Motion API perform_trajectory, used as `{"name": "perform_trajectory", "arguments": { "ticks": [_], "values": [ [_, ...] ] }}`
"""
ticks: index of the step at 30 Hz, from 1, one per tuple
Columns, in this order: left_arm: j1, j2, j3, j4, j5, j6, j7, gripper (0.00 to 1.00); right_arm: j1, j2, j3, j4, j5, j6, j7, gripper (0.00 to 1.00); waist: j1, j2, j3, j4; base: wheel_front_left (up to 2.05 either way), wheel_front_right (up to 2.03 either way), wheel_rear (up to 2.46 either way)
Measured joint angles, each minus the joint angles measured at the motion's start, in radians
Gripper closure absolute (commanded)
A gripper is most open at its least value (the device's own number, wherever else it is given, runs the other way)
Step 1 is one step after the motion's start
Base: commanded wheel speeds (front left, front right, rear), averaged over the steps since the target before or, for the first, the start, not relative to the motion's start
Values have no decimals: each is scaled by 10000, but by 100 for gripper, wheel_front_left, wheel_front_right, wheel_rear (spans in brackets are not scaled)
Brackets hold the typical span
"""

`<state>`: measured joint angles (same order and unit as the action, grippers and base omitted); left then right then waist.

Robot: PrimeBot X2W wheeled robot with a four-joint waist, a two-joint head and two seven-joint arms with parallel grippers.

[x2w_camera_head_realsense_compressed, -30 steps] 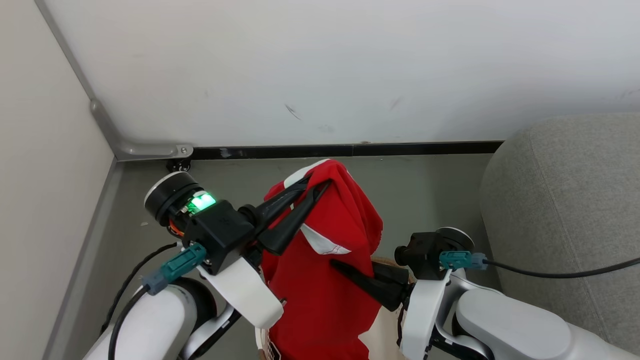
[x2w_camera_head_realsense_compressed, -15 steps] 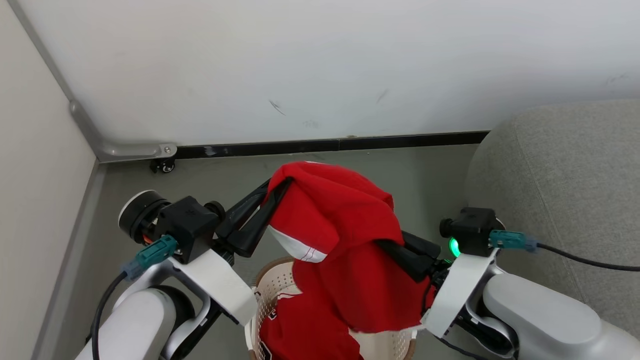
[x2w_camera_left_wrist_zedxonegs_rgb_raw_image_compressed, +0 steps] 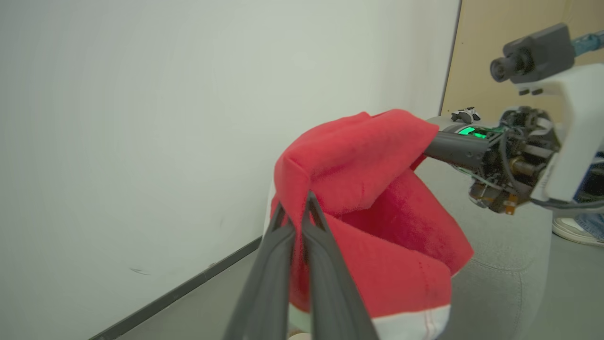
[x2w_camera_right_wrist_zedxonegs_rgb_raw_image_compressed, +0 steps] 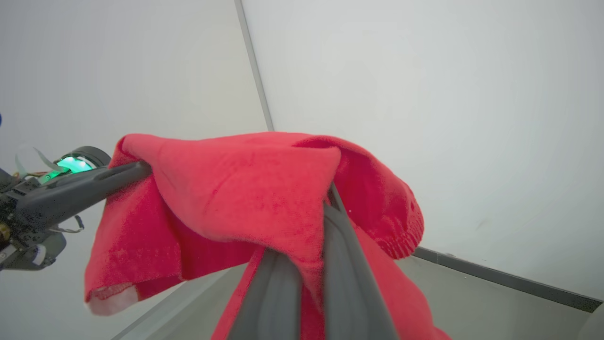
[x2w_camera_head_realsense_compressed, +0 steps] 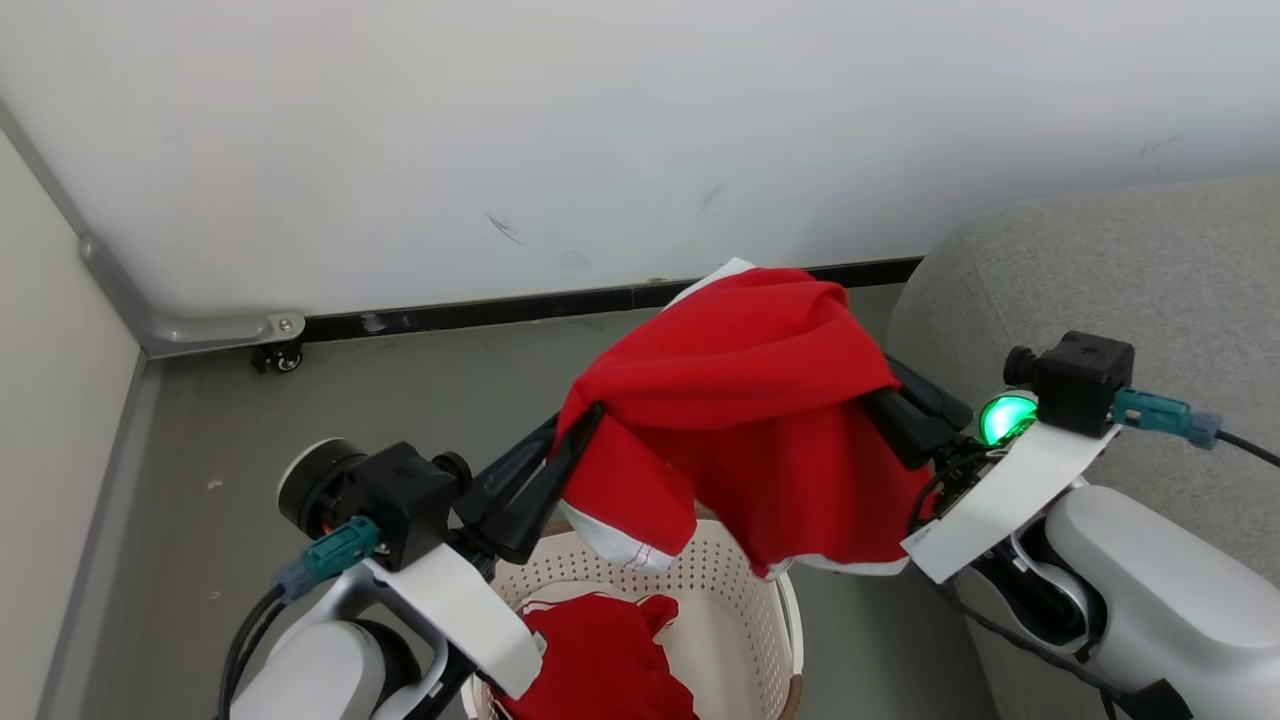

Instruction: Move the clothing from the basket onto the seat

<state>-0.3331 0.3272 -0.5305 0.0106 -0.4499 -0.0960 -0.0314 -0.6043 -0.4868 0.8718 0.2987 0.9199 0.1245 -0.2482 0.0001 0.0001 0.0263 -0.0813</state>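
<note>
**While the trimmed garment (x2w_camera_head_realsense_compressed: 760,400) is hanging clear of the basket (x2w_camera_head_realsense_compressed: 745,575), the second red garment (x2w_camera_head_realsense_compressed: 600,660) is lying inside it**

Since the trimmed garment is out of the basket but not yet on the seat (x2w_camera_head_realsense_compressed: 1100,270), the step in hand is, by my reading, the carry-across of the first piece. The left gripper (x2w_camera_head_realsense_compressed: 588,425) is pinching a fold at the cloth's near-left end, with its two fingers drawn almost together and fabric caught between them. The right gripper (x2w_camera_head_realsense_compressed: 885,405) is clamping the opposite end. Its fingertips are sitting under the cloth in the head view, while the right wrist view is showing red fabric bunched between and over its narrowed fingers.

The garment is hanging in the air between the two grippers, above the basket's far rim and just beside the seat's rounded arm. Its long axis is running across the robot's front, from the lower left gripper up towards the higher right one, so the raised end is pointing at the seat. The white-trimmed edges are drooping down towards the basket and the grey floor (x2w_camera_head_realsense_compressed: 400,400).

The next move is probably calling for the left gripper to let go and return over the basket, and the right arm to carry the cloth onto the seat alone. That arm would need to lift the hanging hems over the seat's edge before its gripper is letting go. The second red garment is awaiting its own pick.
</note>
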Motion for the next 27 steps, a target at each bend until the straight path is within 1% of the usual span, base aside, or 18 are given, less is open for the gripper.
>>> {"name": "perform_trajectory", "arguments": {
  "ticks": [1,9,10,12,15,27],
  "values": [
    [44,-36,-61,21,-38,-8,-6,0,69,6,-217,-31,-2,0,-4,100,0,0,-13,-36,0,0,0],
    [274,-176,-332,174,-153,-13,-221,0,701,-35,-1409,58,-165,0,-10,100,0,0,-140,-255,0,0,0],
    [274,-176,-332,174,-153,-13,-221,0,701,-35,-1409,58,-165,0,-10,100,0,0,-140,-255,0,0,0],
    [326,-222,-439,186,-184,-23,-259,0,942,-56,-1801,194,-247,0,-10,100,0,0,-179,-319,0,0,0],
    [425,-257,-575,186,-232,-104,-345,0,1235,-119,-2150,364,-249,-2,-10,100,0,0,-210,-382,0,0,0],
    [451,-426,-968,194,-322,-115,-500,0,2153,-130,-3405,527,-671,-2,-10,100,0,0,-219,-723,0,0,0]
  ]
}}
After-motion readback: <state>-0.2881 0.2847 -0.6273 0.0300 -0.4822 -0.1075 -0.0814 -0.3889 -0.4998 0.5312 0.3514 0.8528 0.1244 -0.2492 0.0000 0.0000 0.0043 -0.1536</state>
